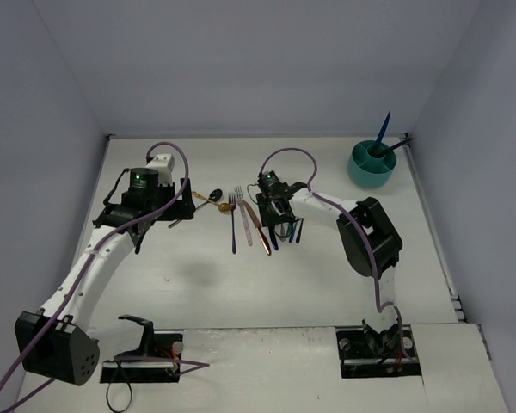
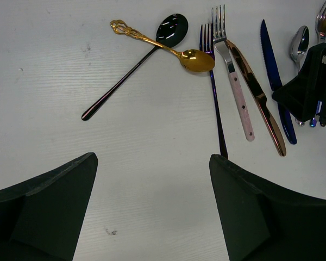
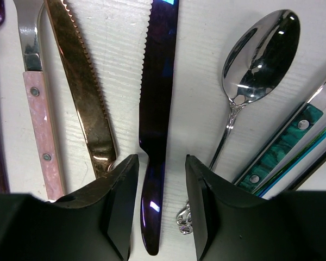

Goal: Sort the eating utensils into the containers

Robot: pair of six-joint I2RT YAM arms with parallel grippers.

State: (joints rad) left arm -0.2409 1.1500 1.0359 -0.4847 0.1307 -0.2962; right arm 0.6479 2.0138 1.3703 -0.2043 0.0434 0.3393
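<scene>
Worktop: white, walled in, with everything on its far half.

Left arm reaches to the left end of the utensil spread. The left jaws are wide with nothing between them. They hang over bare worktop just short of the black spoon, which has the gold spoon lying across its neck (parked there to keep out of the other arm's way, I'd guess).

Right arm bends in over the middle of the row. The right jaws are narrow and low, one finger on each side of the dark blue knife at its handle end. A thin gap shows on both sides, so they straddle it and are not pinching yet. The handle makes sense as the grip point: it is rounder than the blade.

Teal caddy sits in the far right corner, well apart from the row. A blue utensil stands tilted in it and a dark one leans over the right rim. I can't tell which compartments they are in.

The loose pieces lie roughly parallel with their handles toward the arms, so they are easy to reach:
- pink-handled fork
- copper knife, just beside the left finger and at risk of a nudge
- silver spoon
- teal-handled piece

Most of the sorting is left to do.
</scene>
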